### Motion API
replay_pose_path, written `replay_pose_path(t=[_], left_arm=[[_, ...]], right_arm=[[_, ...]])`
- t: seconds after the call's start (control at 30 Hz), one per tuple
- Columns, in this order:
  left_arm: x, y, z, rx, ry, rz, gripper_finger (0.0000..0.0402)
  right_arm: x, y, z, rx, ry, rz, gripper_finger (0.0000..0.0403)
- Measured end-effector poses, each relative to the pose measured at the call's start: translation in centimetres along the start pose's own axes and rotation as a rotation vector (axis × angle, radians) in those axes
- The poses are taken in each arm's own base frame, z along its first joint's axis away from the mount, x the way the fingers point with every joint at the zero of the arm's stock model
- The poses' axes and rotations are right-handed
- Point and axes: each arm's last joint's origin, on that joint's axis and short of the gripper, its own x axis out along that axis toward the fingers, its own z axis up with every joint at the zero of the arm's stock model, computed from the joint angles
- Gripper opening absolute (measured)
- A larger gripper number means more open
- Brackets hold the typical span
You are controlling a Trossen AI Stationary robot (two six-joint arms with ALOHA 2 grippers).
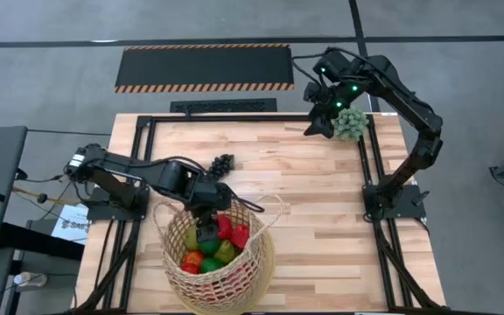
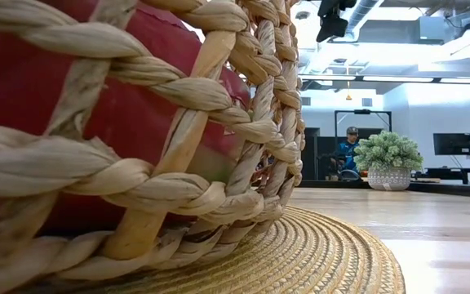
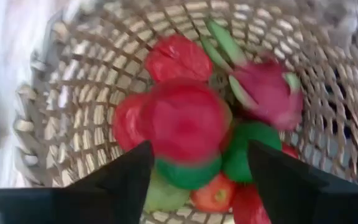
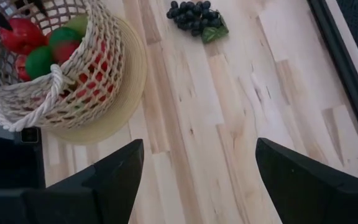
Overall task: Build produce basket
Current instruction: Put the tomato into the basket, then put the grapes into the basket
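Observation:
The tan wicker basket point(image 1: 170, 262) stands on a round woven mat near the table's front edge, left of the middle. It holds red, green and yellow fruit. My left gripper point(image 1: 206, 234) hangs inside its rim, pointing down, fingers open. In the left wrist view a red fruit point(image 3: 185, 121) lies just beyond my left gripper point(image 3: 201, 149), on top of green fruit point(image 3: 247, 149) and beside a pink dragon fruit point(image 3: 263, 87). A dark grape bunch point(image 1: 222, 164) lies on the bare wood beyond the basket. My right gripper point(image 1: 319, 125) hangs open over the far right, holding nothing.
A pale green spiky ball point(image 1: 351, 122) sits at the far right corner, next to my right gripper. The grape bunch point(image 4: 194, 15) and the basket point(image 4: 92, 81) show in the right wrist view, with bare wood between them. A person point(image 2: 351, 151) sits in the room behind.

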Motion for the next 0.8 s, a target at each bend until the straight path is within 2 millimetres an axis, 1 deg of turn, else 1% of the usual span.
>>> replay_pose_path(t=[0.13,0.2,0.3,0.4,0.47,0.53,0.6,0.7,0.8], left_arm=[[-0.3,0.8,0.2,-0.005,0.005,0.008,0.0299],[-0.7,1.5,0.3,-0.018,-0.002,0.022,0.0323],[-1.9,2.9,0.9,-0.042,-0.03,0.087,0.0338],[-4.1,4.8,2.1,-0.02,-0.122,0.21,0.0339],[-5.5,6.6,3.0,-0.037,-0.205,0.359,0.0336],[-6.6,9.2,3.7,-0.108,-0.264,0.496,0.0333],[-7.1,12.1,4.2,-0.178,-0.278,0.554,0.0332],[-6.3,15.8,4.2,-0.23,-0.235,0.546,0.0331],[-4.4,18.3,3.8,-0.254,-0.198,0.475,0.0331]], right_arm=[[-0.1,0.4,0.0,-0.015,-0.001,0.005,0.0327],[-0.3,0.5,-0.1,-0.021,-0.006,0.004,0.0327],[-0.5,0.6,-0.2,-0.028,-0.014,0.001,0.0327],[-0.8,0.5,-0.4,-0.028,-0.02,-0.003,0.0327],[-1.0,0.4,-0.4,-0.024,-0.026,-0.008,0.0327],[-1.0,0.4,-0.4,-0.023,-0.027,-0.009,0.0327],[-1.0,0.4,-0.4,-0.025,-0.026,-0.009,0.0327],[-1.0,0.4,-0.4,-0.044,-0.025,-0.008,0.0327],[-1.0,0.4,-0.4,-0.044,-0.025,-0.008,0.0327]])
